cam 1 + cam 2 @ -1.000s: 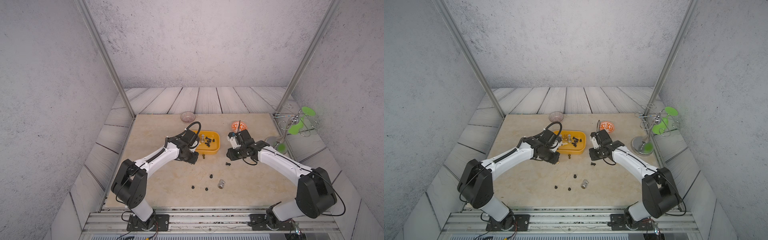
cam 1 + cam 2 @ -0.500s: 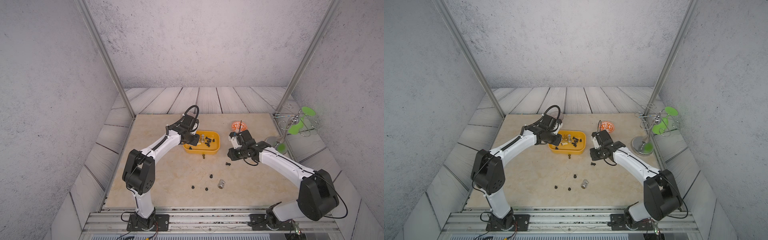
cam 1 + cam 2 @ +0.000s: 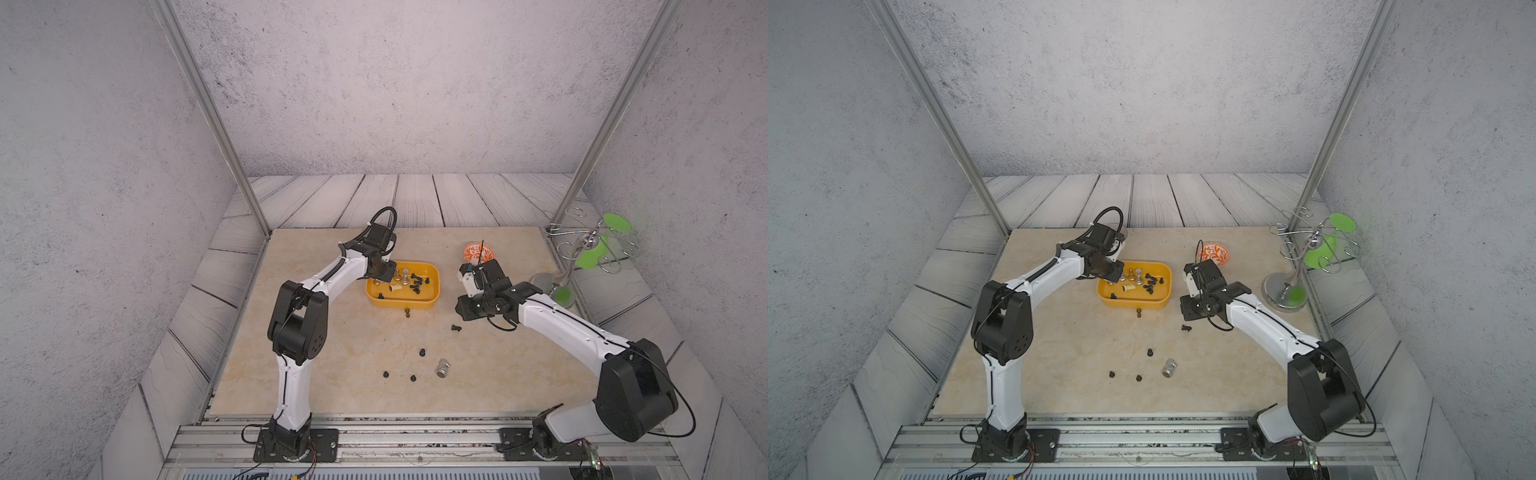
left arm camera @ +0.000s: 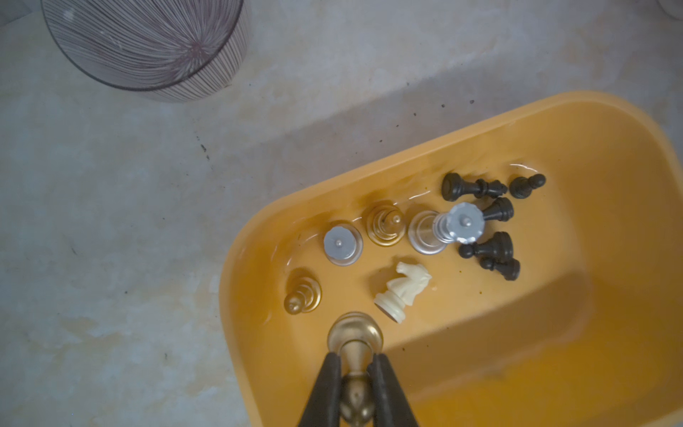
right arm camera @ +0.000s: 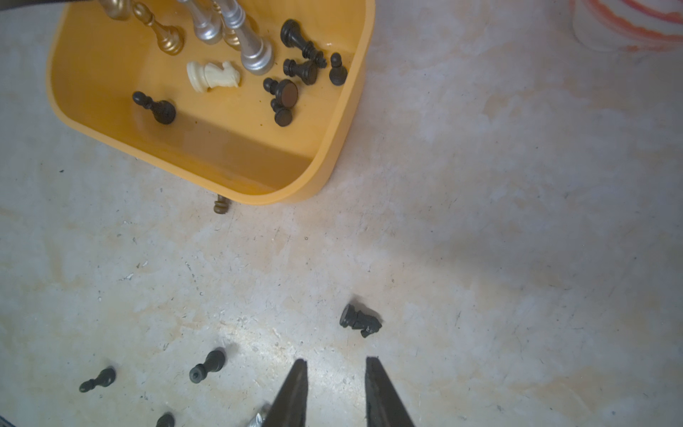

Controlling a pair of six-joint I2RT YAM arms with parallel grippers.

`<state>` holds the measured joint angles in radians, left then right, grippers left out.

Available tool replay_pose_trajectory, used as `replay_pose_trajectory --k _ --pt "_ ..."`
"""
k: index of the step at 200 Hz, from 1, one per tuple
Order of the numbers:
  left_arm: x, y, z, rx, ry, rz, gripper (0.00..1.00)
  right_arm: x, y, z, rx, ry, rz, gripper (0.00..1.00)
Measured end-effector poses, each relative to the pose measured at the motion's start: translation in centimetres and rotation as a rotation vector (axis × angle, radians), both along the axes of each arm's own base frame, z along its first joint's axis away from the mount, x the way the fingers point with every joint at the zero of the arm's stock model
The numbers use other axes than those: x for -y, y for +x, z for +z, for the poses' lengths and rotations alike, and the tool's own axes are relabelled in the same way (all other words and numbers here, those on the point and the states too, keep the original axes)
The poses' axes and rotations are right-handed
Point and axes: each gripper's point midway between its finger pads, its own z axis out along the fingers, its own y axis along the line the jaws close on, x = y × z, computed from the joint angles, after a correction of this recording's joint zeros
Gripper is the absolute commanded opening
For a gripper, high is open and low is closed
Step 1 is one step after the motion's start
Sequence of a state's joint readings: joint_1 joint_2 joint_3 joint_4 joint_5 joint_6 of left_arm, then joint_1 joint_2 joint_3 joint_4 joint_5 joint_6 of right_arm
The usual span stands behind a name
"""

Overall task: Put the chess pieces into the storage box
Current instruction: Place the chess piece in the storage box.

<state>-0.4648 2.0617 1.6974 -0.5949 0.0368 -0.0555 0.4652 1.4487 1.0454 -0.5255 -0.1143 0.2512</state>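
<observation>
The left jaws pinch shut on a small gold metal chess piece [image 4: 354,332], held over the left end of the shallow yellow-orange plastic storage box [image 3: 401,304] toward the table's [image 3: 332,353] far edge, likely for dropping in. The right jaws hang part-open, empty, near a toppled black chess piece [image 5: 360,321].

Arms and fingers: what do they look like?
The left arm and right arm are white tubes with black joints and bases. A thick black cable loops above the left wrist; thin black wires trail the right. The fingers are black tapered wedges.
</observation>
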Motion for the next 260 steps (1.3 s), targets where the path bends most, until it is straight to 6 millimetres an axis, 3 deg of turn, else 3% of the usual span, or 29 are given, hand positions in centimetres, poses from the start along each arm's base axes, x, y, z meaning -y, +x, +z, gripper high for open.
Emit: replay_pose_trajectory --k 65,119,182,217,260 --pt "0.3 1.6 -1.3 -0.003 0.018 -0.007 0.15 -0.4 0.4 0.9 0.017 0.018 0.006 0.29" --pt "-0.2 1.8 -1.9 -0.018 0.024 0.001 0.32 -0.4 0.4 0.9 0.018 0.018 0.006 0.30" --pt "-0.9 2.1 -1.7 -0.027 -0.003 0.027 0.34 -0.4 0.4 0.9 0.013 0.015 0.006 0.30" --pt "-0.7 2.1 0.2 0.000 -0.034 0.029 0.34 0.0 0.1 0.6 0.004 -0.003 0.004 0.31" --pt "-1.5 1.2 5.3 0.087 -0.097 0.043 0.34 0.6 -0.2 0.2 -0.010 -0.039 0.001 0.31"
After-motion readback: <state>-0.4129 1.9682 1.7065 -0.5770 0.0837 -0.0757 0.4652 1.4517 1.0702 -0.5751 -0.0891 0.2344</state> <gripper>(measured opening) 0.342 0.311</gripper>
